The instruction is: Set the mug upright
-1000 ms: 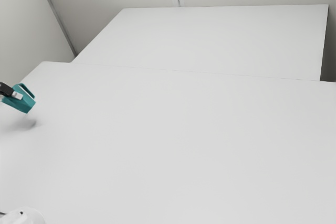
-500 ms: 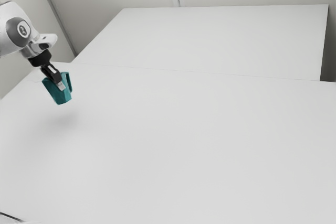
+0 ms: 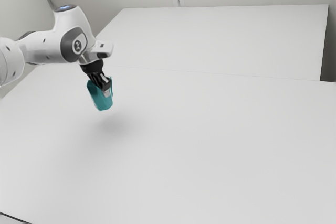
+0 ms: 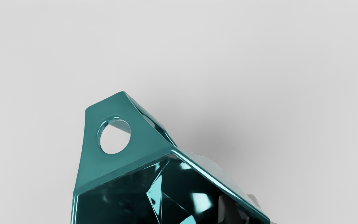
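Black two-finger gripper (image 3: 106, 92) is clamping glossy teal faceted mug (image 3: 100, 99) by its wall, leaning above white table (image 3: 210, 140); releasing it tilted risks toppling.

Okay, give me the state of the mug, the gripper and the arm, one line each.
Mug: held off the table, tilted, open end upward.
Gripper: shut on the mug's wall, one finger inside, one outside.
Arm: extended over the table, hand angled down.
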Available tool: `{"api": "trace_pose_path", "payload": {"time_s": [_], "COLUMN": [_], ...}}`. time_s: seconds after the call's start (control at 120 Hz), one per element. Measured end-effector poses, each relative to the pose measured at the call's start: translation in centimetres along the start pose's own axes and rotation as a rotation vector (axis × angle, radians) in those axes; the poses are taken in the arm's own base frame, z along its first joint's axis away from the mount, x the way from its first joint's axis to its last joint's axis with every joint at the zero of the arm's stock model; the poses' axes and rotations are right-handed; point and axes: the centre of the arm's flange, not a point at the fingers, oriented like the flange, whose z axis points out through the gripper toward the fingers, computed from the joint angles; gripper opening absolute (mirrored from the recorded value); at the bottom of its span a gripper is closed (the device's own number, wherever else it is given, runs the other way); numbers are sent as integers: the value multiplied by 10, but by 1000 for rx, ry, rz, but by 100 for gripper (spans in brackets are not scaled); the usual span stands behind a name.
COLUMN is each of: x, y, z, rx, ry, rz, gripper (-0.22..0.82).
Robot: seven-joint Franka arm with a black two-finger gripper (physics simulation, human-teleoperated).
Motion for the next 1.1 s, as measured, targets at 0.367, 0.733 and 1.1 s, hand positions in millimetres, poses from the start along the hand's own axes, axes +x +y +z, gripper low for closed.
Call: {"api": "trace_pose_path", "payload": {"time_s": [0.367, 0.733, 1.1], "x": [36, 72, 75], "y": [18, 36, 41], "z": [43, 87, 94], "rx": [98, 69, 72], "ry": [10, 33, 31], "rz": [-32, -66, -88], "gripper": [-18, -18, 18]}}
